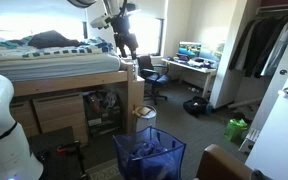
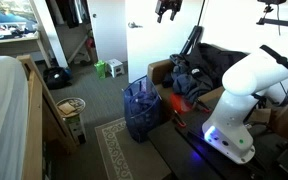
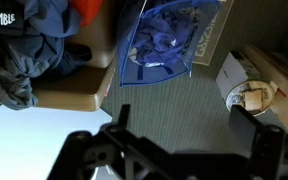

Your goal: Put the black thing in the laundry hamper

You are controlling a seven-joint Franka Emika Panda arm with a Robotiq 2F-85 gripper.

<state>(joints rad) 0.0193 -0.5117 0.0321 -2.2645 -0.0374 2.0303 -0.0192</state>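
Note:
The laundry hamper (image 1: 149, 155) is blue, mesh-sided and square-rimmed. It stands on the carpet with blue clothes inside and also shows in an exterior view (image 2: 139, 105) and the wrist view (image 3: 169, 45). My gripper (image 3: 187, 115) is open and empty, with only green carpet between its fingers. It hangs high above the floor in both exterior views (image 1: 127, 45) (image 2: 167, 14), above and to one side of the hamper. A black piece (image 3: 76, 50) lies in the clothes pile (image 2: 189, 80) on the couch beside the hamper. I cannot tell what it is.
A small white bin (image 3: 249, 92) with rubbish stands on the carpet near the hamper (image 2: 72, 106). The loft bed (image 1: 54, 70), a desk with a monitor (image 1: 191, 55) and a chair (image 1: 151, 72) line the room. A brown upholstered armrest (image 3: 74, 95) borders the pile.

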